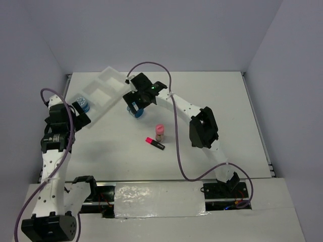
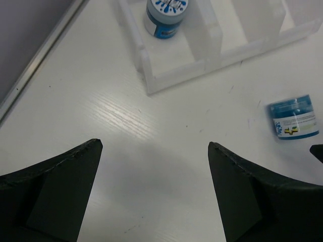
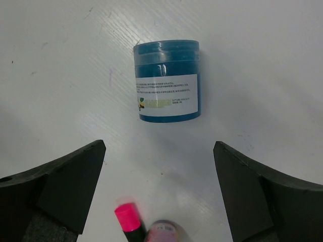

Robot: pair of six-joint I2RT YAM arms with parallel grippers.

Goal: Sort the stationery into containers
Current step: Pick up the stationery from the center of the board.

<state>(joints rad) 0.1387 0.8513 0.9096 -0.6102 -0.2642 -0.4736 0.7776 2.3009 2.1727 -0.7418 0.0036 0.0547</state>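
A long white translucent tray (image 1: 108, 85) lies slanted at the far left, and one blue jar (image 1: 82, 104) stands in its nearest compartment; the left wrist view shows that jar (image 2: 166, 17) and the tray wall (image 2: 202, 63). The second blue jar (image 1: 138, 113) lies on its side on the table (image 3: 168, 80), right of the tray (image 2: 294, 118). My right gripper (image 1: 135, 107) (image 3: 159, 146) hangs open just above it. A pink-capped bottle (image 1: 160, 132) (image 3: 164, 233) and a pink-capped black marker (image 1: 155, 143) (image 3: 127, 218) lie mid-table. My left gripper (image 1: 76, 119) (image 2: 154, 146) is open and empty before the tray. The orange- and blue-capped markers are out of view.
Grey walls close the table on the left, back and right. The table's left rim (image 2: 40, 55) runs close to the tray. A purple cable (image 1: 174, 126) loops over the right arm above the bottle.
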